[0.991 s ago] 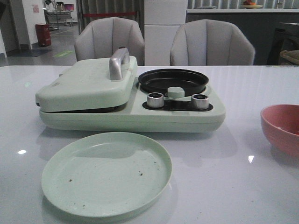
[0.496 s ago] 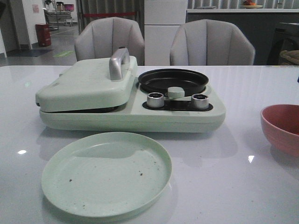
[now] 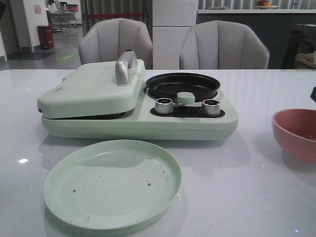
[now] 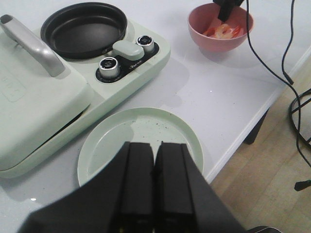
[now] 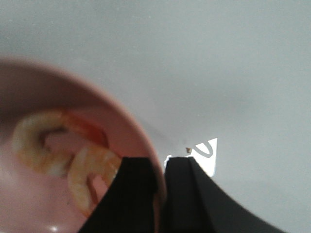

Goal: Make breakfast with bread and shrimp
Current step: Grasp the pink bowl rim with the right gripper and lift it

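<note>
right gripper (image 5: 160,187) pinches the pink bowl's (image 5: 141,131) rim, one finger inside beside the shrimp (image 5: 58,150); left gripper (image 4: 154,160), fingers pressed together, hovers over the green plate (image 4: 107,141).

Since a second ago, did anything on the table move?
Yes. The pink bowl slid a little toward the breakfast maker, leftward in the front view. The right gripper is pinched on its rim, one finger inside and one outside. The shrimp lie inside the bowl. The green plate and breakfast maker stayed put.

Showroom-like kitchen (chairs (image 3: 116,42) — fridge (image 3: 174,29))
</note>
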### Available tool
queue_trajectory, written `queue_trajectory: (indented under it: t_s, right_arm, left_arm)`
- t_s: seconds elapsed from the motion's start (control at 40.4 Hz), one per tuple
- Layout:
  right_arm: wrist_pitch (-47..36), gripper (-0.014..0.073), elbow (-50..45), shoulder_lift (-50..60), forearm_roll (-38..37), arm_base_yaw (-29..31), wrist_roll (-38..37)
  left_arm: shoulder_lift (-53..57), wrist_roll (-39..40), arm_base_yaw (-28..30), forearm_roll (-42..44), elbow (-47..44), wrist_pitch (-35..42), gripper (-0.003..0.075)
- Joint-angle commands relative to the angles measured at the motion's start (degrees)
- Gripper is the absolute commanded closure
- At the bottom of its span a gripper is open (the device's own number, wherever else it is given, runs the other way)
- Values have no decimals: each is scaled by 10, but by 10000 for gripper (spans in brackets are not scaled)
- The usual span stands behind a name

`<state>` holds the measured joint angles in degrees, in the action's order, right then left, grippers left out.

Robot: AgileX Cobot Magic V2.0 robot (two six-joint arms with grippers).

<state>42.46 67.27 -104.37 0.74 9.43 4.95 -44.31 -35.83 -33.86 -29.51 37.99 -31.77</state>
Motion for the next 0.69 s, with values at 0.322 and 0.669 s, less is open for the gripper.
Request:
queue_trajectory:
  t_s: [0.322,0.669]
  right_arm:
    - [-17,559,28,58,-3,-18,6]
    - [55,551,181,109,-209,-199,-26]
  left_arm:
    - [3,5,1,-12,16,38,619]
    - [3,5,1,-12,16,38,619]
